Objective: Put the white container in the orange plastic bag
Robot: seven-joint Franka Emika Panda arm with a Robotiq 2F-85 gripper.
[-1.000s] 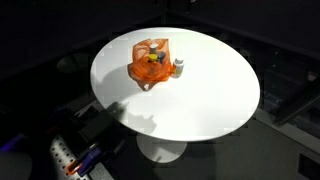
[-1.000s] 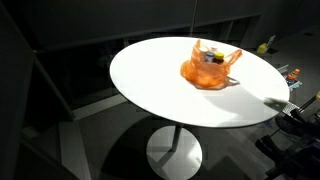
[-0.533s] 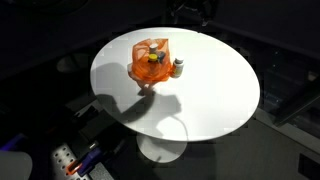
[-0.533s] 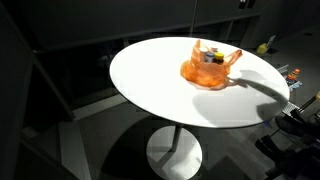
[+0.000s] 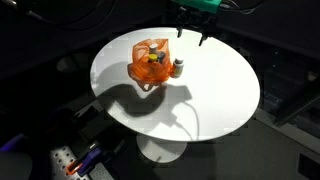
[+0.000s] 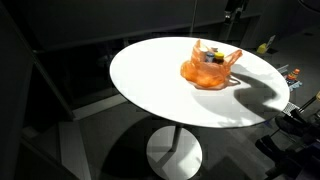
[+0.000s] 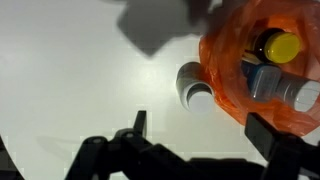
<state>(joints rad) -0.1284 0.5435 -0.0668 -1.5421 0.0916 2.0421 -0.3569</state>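
Observation:
An orange plastic bag [image 5: 150, 62] sits open on the round white table [image 5: 210, 95], holding a yellow-capped bottle [image 7: 281, 46] and other small items. The white container [image 5: 179, 67] stands on the table right beside the bag; it also shows in the wrist view [image 7: 191, 85], touching the bag [image 7: 235, 70]. In an exterior view the bag [image 6: 209, 66] hides the container. My gripper [image 5: 192, 33] hangs high above the table, over the container, open and empty. In the wrist view the gripper [image 7: 205, 128] has its two fingers spread wide below the container.
The table stands on a white pedestal [image 6: 175, 152] in a dark room. Dark equipment and cables lie on the floor around it [image 5: 75, 158]. The arm's shadow falls across the tabletop [image 5: 175, 108].
The arm has come into the exterior views from the top and now hangs above the container. Its shadow has spread across the table. The bag and container have not moved.

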